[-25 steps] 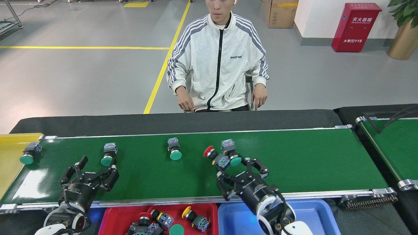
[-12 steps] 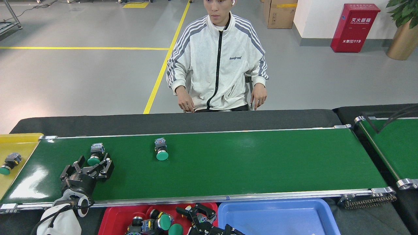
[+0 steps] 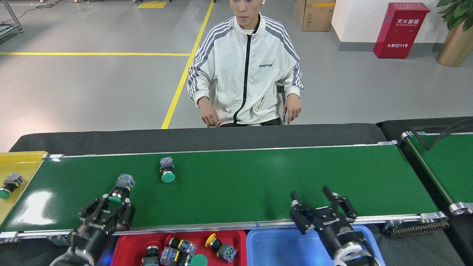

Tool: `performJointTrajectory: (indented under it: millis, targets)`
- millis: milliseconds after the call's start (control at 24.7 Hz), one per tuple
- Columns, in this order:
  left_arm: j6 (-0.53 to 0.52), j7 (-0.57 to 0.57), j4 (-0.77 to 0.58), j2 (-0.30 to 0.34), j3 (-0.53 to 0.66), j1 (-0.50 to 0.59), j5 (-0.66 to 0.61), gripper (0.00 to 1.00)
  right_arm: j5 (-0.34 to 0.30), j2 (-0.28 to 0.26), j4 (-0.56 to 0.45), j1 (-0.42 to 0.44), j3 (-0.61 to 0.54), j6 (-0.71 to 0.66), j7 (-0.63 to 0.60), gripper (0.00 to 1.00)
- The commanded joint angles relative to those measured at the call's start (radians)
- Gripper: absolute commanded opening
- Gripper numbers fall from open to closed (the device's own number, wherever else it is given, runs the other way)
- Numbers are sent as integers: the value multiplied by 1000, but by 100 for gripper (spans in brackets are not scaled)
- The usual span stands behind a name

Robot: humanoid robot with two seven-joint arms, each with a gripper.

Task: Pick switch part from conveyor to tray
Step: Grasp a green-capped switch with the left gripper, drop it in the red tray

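Head view, nearest things first: the red tray at about 6 o'clock now holds several switch parts, and the group there looks larger than one second ago, when the right gripper was closed around a red and a green part on the belt. The blue tray beside it has no parts in its visible area. The right gripper has come back up from the tray to the near rail at about 5 o'clock; its fingers stand wide apart and nothing is between them, so I judge that its delivery is done. At about 7 o'clock the left gripper has closed on a green switch part and drawn it toward the near edge of the conveyor; half a second ago the same part lay just in front of its open fingers. This pick seems secured, and the carry to the red tray is what remains. Farther, near 8 o'clock, a second green switch part lies free on the belt, moved left since the earlier pictures. At 9 o'clock one part has gone onto the yellow tray. A person sits behind, at 12 o'clock, hands apart from the belt.
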Motion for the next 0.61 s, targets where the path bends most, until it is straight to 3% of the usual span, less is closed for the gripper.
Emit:
performJointTrajectory:
  millis: [0,41,284,446,568]
  targets:
    - [-42,-24,-96,1,11,48,17,95,-3,-25,-23,7,-33,17,-14,100]
    - [-42,-24,-119,-2,14,63,21,100,-3,-36,-28,18,-36,17,-14,100]
    - [-31,-23,-131,-22,19,86,23,100,-6,-79,-91,157,-33,3,-17,100]
    - [137,-23,-119,-111,167,86,21,100,-9,-110,-126,205,-39,-69,-54,100]
    - [190,-23,-93,-119,259,89,21,100,-28,-153,-126,206,-56,-94,-92,100]
